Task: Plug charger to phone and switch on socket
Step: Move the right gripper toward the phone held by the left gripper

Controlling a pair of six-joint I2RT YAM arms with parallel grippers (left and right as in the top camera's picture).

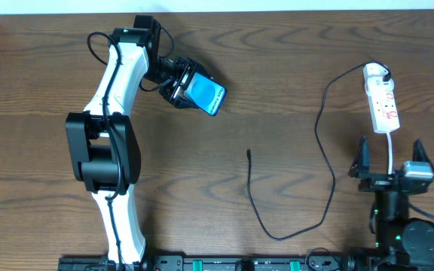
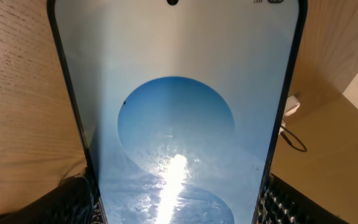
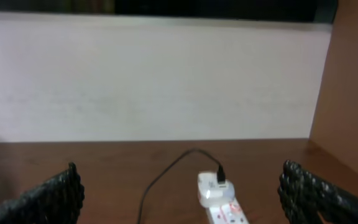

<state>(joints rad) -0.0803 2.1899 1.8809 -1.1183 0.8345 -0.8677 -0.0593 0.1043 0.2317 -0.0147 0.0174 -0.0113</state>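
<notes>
The phone (image 1: 206, 95), black-rimmed with a lit blue screen, is held in my left gripper (image 1: 178, 84) at the back left, tilted above the table. In the left wrist view the phone (image 2: 176, 124) fills the frame between the fingers. The charger cable (image 1: 322, 150) runs from a white adapter in the socket (image 1: 381, 98) down the table; its plug tip (image 1: 249, 153) lies free near the middle. My right gripper (image 1: 391, 159) is open and empty, just in front of the socket. The right wrist view shows the socket (image 3: 224, 205) and cable (image 3: 166, 174) between the spread fingers.
The socket's white cord (image 1: 392, 147) runs from the strip toward my right arm. A pale wall (image 3: 154, 74) stands beyond the table's far edge.
</notes>
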